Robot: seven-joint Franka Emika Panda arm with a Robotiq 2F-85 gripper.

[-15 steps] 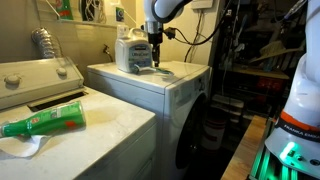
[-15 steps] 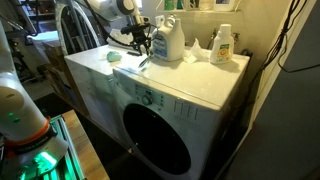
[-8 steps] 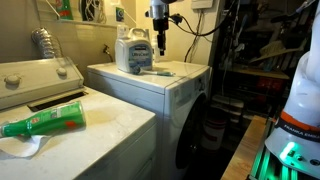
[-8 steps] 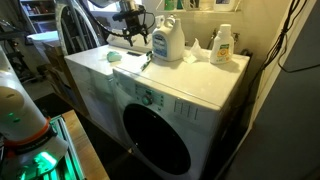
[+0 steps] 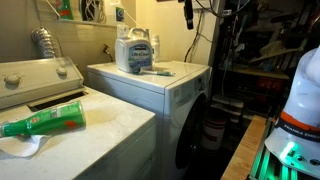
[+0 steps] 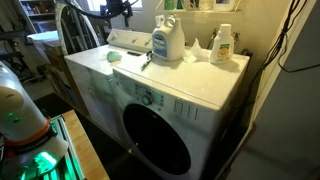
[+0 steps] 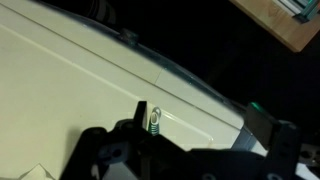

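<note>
My gripper (image 5: pixel 187 12) hangs high above the white washer (image 5: pixel 175 80), near the top edge in both exterior views (image 6: pixel 122 8). In the wrist view its fingers (image 7: pixel 138 112) stand wide apart, open, with nothing between them (image 7: pixel 200 125). Far below, on the washer's top, lies a small green and white object (image 7: pixel 155 120). An exterior view shows it as a thin blue-green thing (image 5: pixel 160 71) in front of the white detergent jug (image 5: pixel 133 50). The jug (image 6: pixel 167 40) stands upright at the back of the washer's top.
A second white bottle (image 6: pixel 222 45) stands at the back of the washer's top. A green bottle (image 5: pixel 45 122) lies on the neighbouring machine (image 5: pixel 110 125). Dark shelving (image 5: pixel 260 60) stands beside the washer.
The gripper has opened and risen away from the washer's top, past the jug. The small blue-green thing stays lying on the washer.
</note>
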